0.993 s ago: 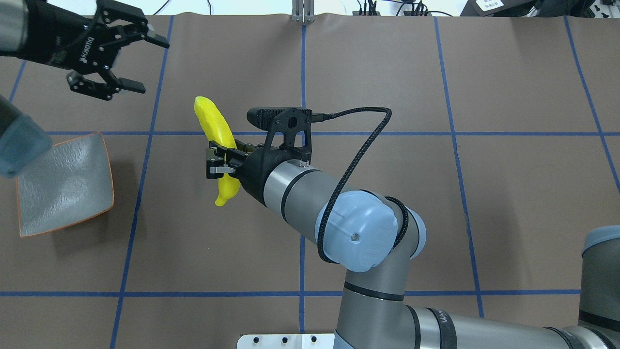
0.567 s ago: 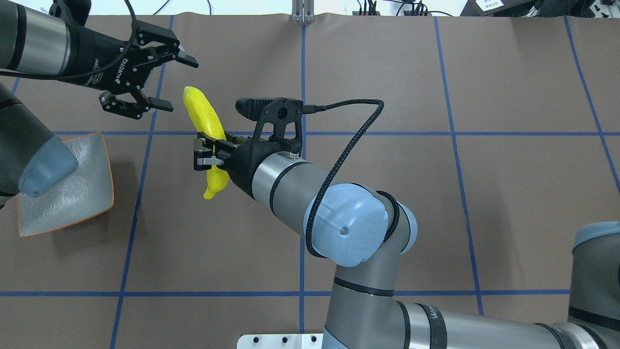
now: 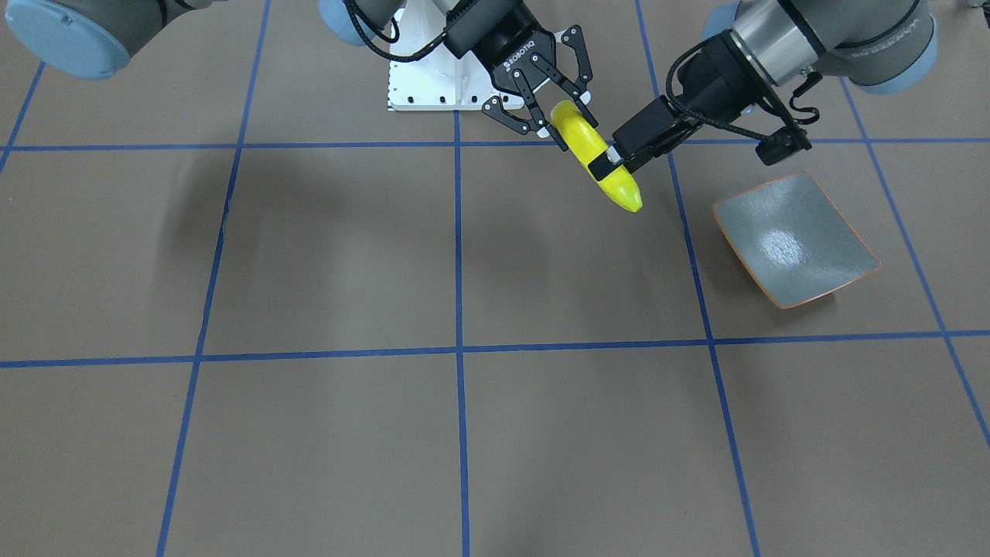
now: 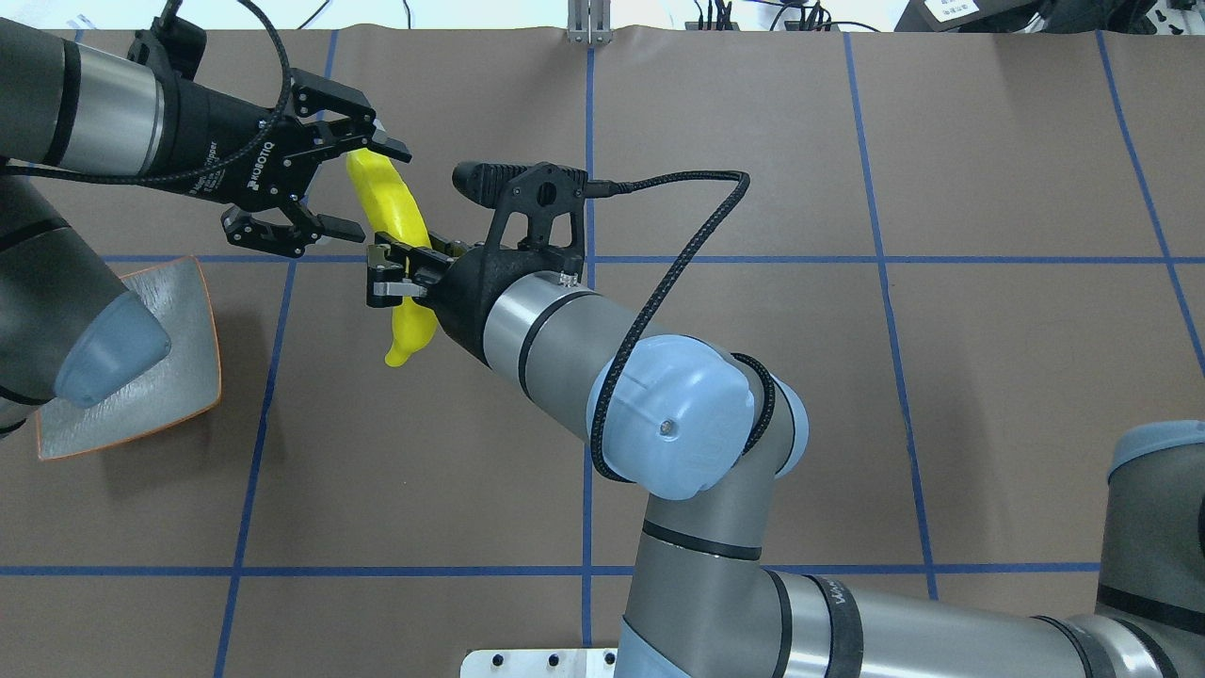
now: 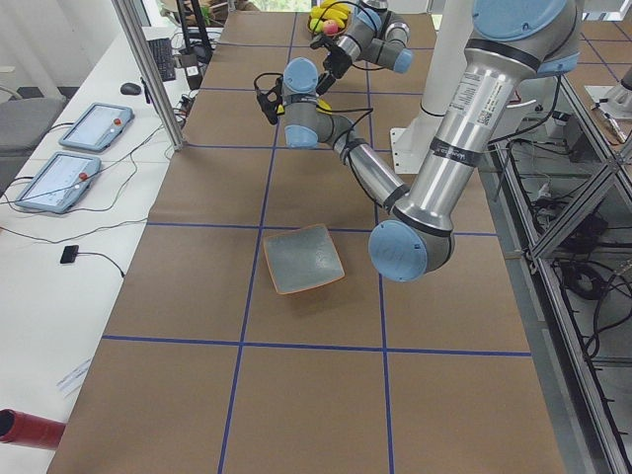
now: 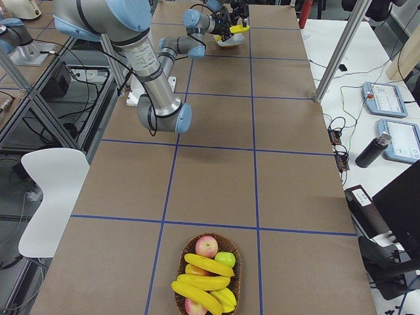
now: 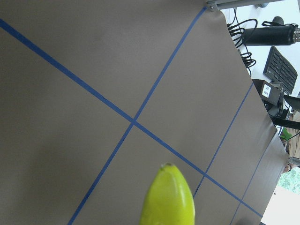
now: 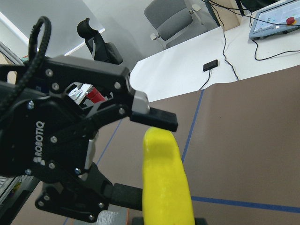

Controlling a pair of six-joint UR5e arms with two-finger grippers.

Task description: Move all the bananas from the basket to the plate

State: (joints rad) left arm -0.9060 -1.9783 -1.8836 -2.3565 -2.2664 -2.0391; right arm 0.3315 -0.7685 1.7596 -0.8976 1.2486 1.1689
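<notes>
While my right gripper (image 4: 391,278) clamps a banana (image 4: 412,325) in mid-air at the overhead frame's upper left, the left gripper (image 4: 367,188) straddles its far end, jaws spread and gripping nothing. The plate (image 3: 797,240), centre right in the front view, lies bare, and more bananas (image 6: 209,264) wait in the basket (image 6: 239,272) at the right-side view's bottom edge; I judge nearly the whole job left.
</notes>
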